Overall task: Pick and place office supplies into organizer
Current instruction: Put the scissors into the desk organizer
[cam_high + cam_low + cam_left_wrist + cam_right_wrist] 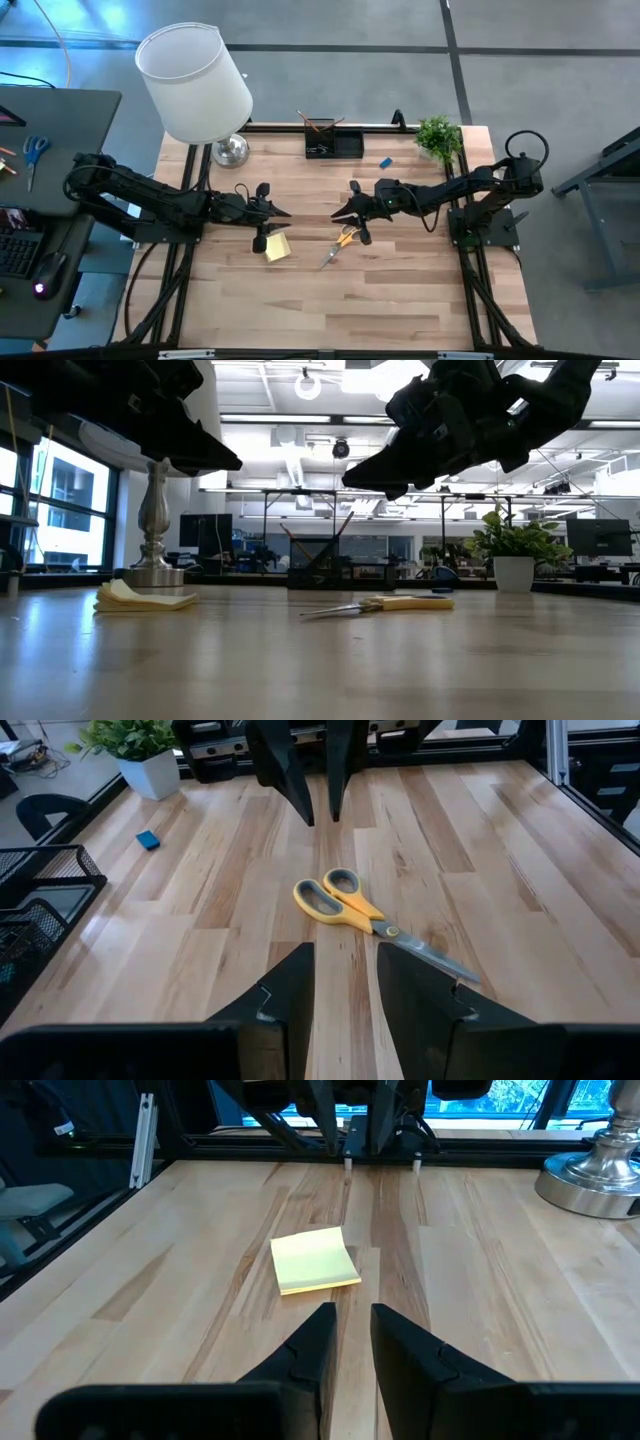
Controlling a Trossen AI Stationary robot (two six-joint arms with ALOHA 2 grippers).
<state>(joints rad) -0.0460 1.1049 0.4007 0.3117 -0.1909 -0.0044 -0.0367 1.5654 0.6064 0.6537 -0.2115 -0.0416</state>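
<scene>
Pale wood table [400, 300] in an open office, both tools [340, 995] [350, 1342] slightly parted, empty.

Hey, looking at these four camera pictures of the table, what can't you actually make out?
- Organizer contents: too small in the high view; in the low view only pencils sticking up out of dark mesh far off; cut off by the edge in the left wrist view.
- Blue eraser: too small to tell its details in any view.
- Scissors: handles partly hidden under the right gripper in the high view.
- Lamp base: cut off by the right wrist view's edge.
</scene>
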